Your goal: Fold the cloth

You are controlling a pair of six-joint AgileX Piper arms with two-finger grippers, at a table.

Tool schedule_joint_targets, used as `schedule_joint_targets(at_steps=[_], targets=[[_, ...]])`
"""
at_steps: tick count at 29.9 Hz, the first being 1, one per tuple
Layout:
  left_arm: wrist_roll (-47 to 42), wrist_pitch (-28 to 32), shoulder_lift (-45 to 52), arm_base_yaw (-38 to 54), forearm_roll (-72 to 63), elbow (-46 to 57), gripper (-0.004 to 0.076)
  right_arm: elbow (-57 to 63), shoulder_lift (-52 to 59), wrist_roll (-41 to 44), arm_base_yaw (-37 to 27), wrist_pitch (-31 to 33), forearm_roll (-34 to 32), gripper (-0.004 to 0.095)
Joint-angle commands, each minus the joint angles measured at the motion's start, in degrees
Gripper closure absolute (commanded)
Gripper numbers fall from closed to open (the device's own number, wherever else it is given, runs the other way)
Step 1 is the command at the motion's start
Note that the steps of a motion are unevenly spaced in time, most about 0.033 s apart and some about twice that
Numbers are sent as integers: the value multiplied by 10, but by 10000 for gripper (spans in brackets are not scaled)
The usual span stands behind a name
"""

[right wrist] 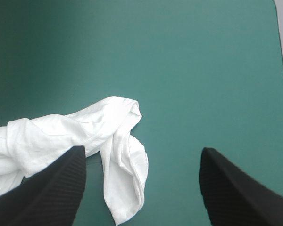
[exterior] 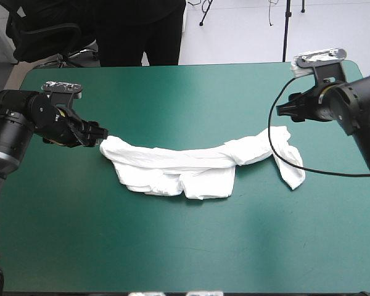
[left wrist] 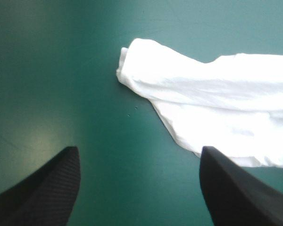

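Two grippers, both with fingers spread apart, neither holding anything. The T-shirt (exterior: 197, 163) lies on the table (exterior: 185, 259), roped into a long, crumpled band that runs left to right across the middle and sags toward the near edge. Its thickest, layered part sits a bit left of centre. Its right end doubles over into a loose flap pointing at the near edge.

Left gripper (exterior: 102, 134): its tips are at the shirt's left end, well above it. In the left wrist view the gripper (left wrist: 139, 149) has bare teal-green cover between its black fingers. The rolled end of the shirt (left wrist: 217, 89) is ahead of it and off to one side, and the cloth runs up to one finger (left wrist: 236, 193).

Right gripper (exterior: 280, 111): it's beyond the shirt's right end, toward the far right corner. In the right wrist view the gripper (right wrist: 142, 149) shows the doubled flap of the shirt (right wrist: 61, 132) ahead of it and by one finger (right wrist: 52, 188), with open cover on the other side.

The shirt is well apart from every table edge. There are wide bare strips of cover along the far and near edges and at the left and right
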State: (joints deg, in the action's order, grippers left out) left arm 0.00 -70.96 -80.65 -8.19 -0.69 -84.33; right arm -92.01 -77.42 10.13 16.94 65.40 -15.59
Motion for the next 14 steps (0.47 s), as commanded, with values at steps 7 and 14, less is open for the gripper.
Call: schedule_joint_targets(at_steps=[7,14], targets=[[-89,-18,23,-83,3,0,217,-19,86,-3,-4,35,-3,262],[-96,3,-17,-94,7,71,232,-15,90,-8,-4,61,10,264]])
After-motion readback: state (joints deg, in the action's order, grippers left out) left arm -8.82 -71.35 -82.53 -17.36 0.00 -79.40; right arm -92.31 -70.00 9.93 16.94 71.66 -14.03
